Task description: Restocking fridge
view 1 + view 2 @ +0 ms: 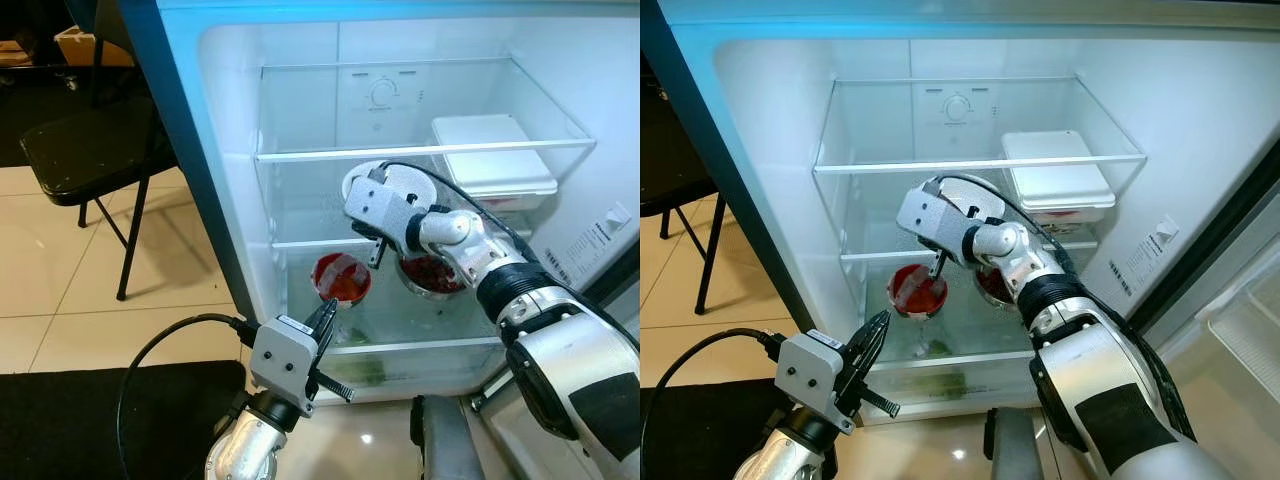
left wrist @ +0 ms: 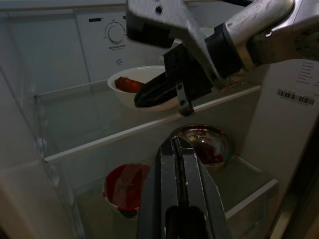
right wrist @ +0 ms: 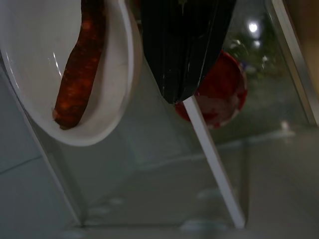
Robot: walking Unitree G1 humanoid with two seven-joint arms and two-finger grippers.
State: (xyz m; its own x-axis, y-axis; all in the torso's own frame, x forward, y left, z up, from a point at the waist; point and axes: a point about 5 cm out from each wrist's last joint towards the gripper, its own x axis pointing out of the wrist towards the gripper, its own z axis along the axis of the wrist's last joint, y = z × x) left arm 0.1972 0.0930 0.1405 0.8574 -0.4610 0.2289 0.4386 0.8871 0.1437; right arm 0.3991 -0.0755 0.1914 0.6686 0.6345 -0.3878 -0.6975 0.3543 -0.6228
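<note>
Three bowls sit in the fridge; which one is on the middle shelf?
The white bowl holding a red sausage; the red bowl and the metal bowl sit on the shelf below.

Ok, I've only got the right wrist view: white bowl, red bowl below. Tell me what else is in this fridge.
Observer: A white lidded plastic box sits on the middle glass shelf, to the robot's right of your white bowl.
Operator: Now the lower level.
Observer: A round steel bowl of red food stands beside the red bowl.
Operator: Report the left gripper.
Observer: The left gripper is shut, outside the fridge, low in front of the red bowl.
</note>
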